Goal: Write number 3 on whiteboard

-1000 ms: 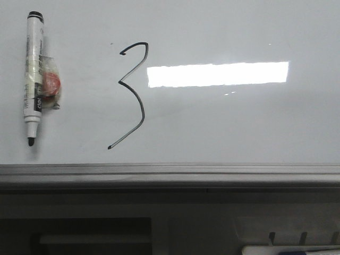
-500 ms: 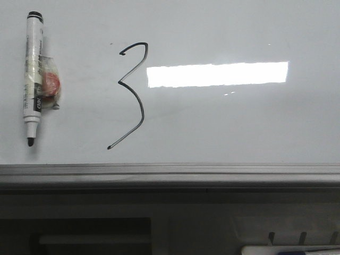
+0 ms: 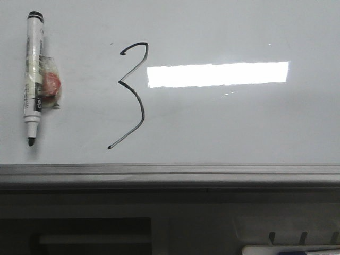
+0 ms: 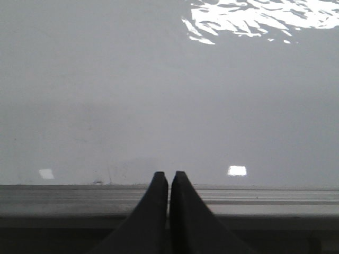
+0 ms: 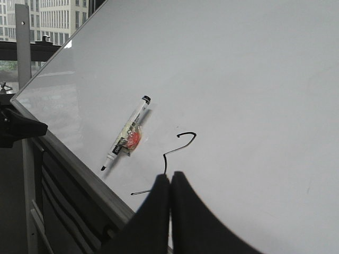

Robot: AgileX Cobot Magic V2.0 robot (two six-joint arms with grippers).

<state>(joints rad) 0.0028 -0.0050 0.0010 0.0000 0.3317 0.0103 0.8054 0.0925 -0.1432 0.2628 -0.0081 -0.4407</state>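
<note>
- Looking forward over the table in the front view, the number 3 [image 3: 133, 95] stands finished on the whiteboard [image 3: 223, 127], left of the bright light reflection [image 3: 218, 74]. A marker [image 3: 33, 79] lies uncapped near the board's left side, well apart from the digit, with a red blob in clear wrap [image 3: 49, 87] fixed to its barrel. Neither arm shows here. By my judgement the writing is done.
- Left wrist view: the left gripper [image 4: 169, 177] hovers by the board's grey edge strip [image 4: 265, 198], its two dark fingers pressed together with nothing between them.
- Right wrist view: the right gripper [image 5: 170, 180] is likewise closed and empty, its tips covering a small part of the lower curve of the number 3 [image 5: 180, 143]; the marker [image 5: 127, 132] lies beyond.
- Handling, as a guess: the board is stiff and glossy, so a tip will skate and fresh ink will smear if brushed. The marker looks light, rigid and smooth; the barrel's middle, beside the wrapped blob, seems the surest place to pinch.
</note>
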